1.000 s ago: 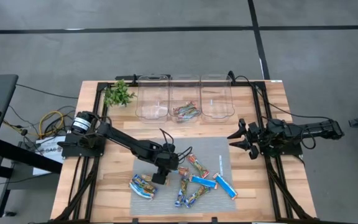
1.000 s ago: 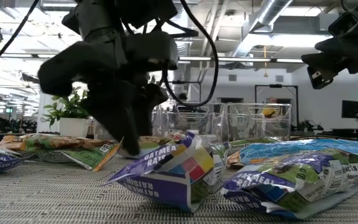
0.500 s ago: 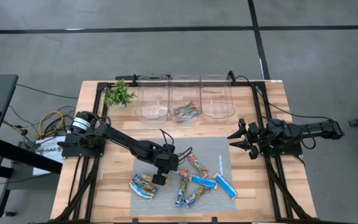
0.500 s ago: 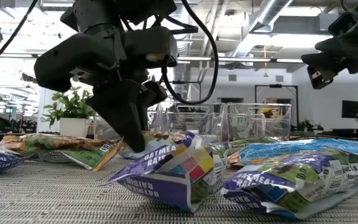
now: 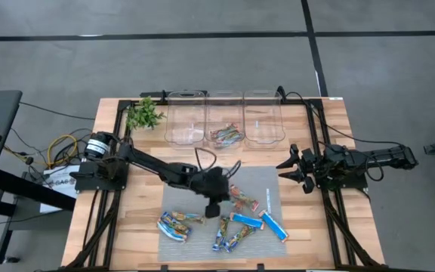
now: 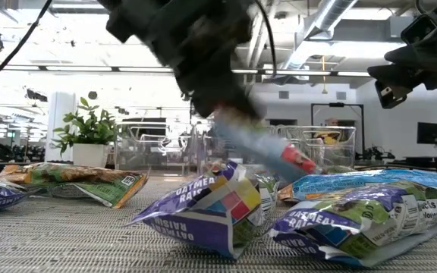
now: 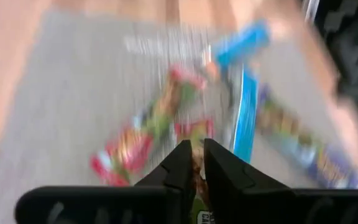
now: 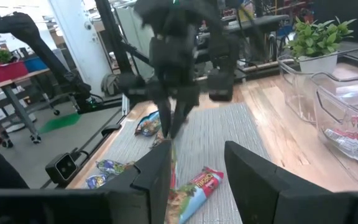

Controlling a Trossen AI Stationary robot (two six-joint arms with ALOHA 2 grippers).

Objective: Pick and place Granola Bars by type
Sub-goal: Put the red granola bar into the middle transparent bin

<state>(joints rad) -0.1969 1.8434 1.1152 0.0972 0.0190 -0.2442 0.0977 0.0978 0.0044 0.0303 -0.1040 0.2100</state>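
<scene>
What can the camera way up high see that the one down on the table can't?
Only the high view: the whole wooden table, the right arm's base at its right edge, and bars lying in the middle bin.

Only the low view: the room behind, with ceiling pipes, and the print on the nearest wrapper.

Both: the left pincer shut on a bar, lifted off the mat, and the plant.

The left arm stretches toward mid-counter, its end effector point(image 5: 212, 207) pinched nearly closed and lifted. The right arm waits at the counter's right edge, its end effector point(image 5: 292, 168) parted.
</scene>
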